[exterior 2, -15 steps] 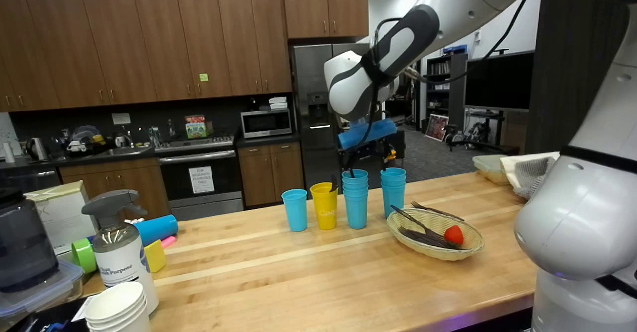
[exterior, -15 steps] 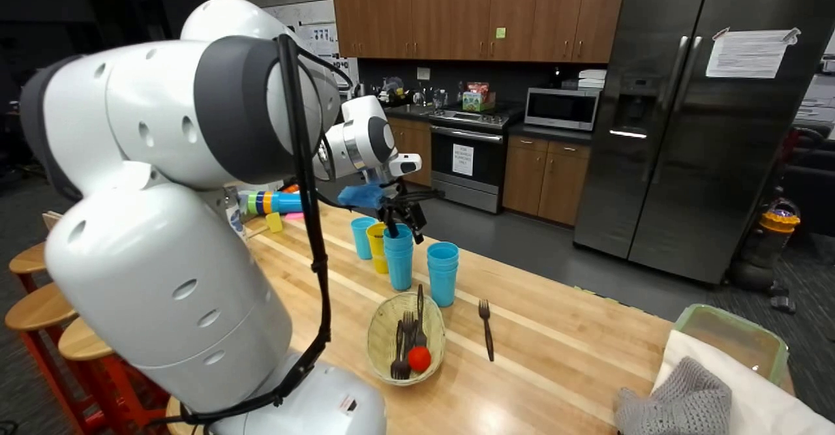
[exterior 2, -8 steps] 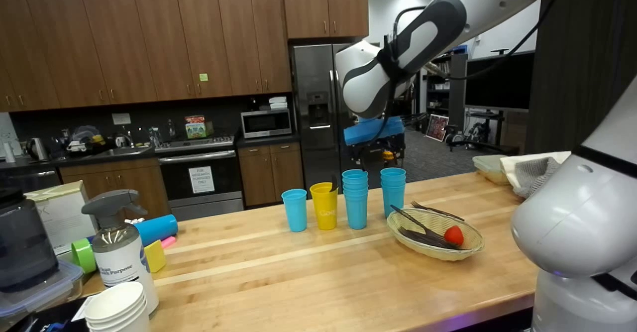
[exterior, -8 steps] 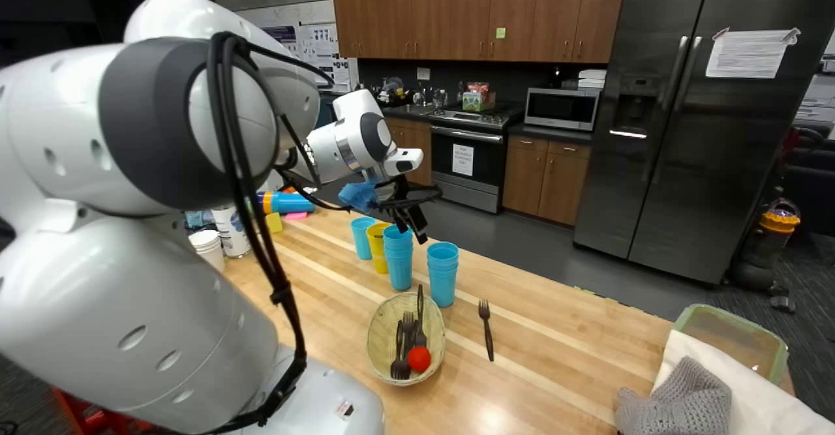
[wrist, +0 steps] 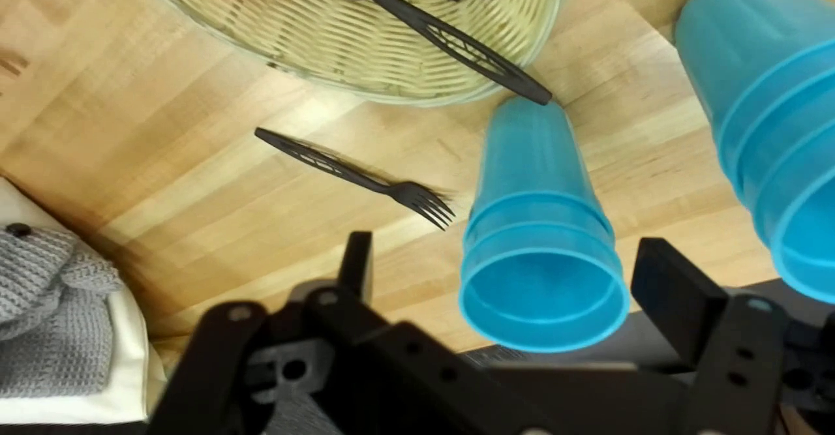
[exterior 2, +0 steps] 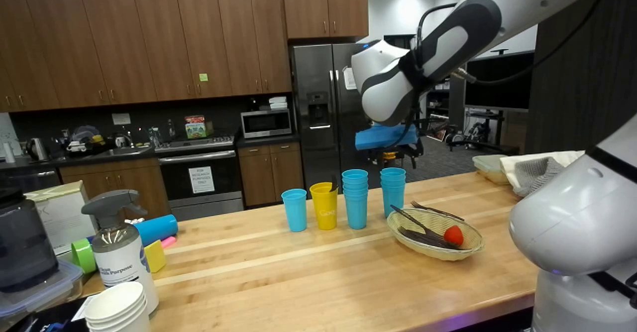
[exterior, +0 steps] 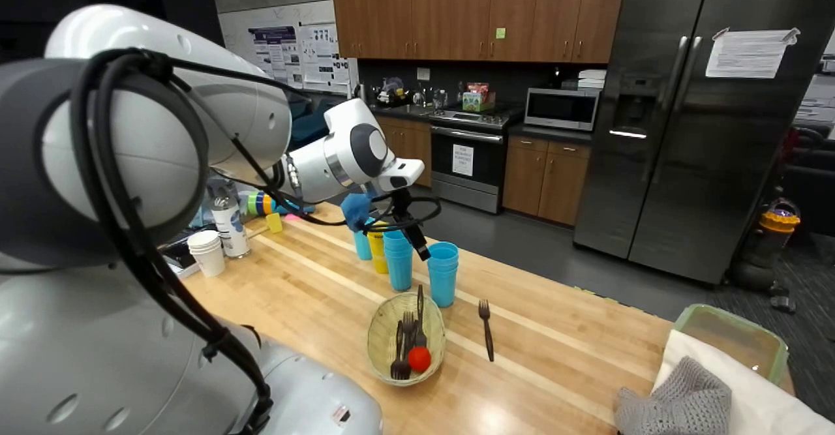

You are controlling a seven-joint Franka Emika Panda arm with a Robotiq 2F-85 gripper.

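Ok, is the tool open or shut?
Open: in the wrist view the tool has its fingers wide apart. A stack of blue cups shows between them, ungripped, with a clear gap to one finger.

In both exterior views a paper sign [exterior 2: 201,179] on the front of the oven [exterior 2: 174,178] reads "FOR RESEARCH PURPOSES ONLY". The spray bottle [exterior 2: 119,258], at the tabletop's [exterior 2: 298,282] left end in an exterior view, has "Purpose" on its label. Lettering on the yellow cup [exterior 2: 324,202], near the far edge, is blurred; print on 2 wall posters [exterior: 277,53] is too small.
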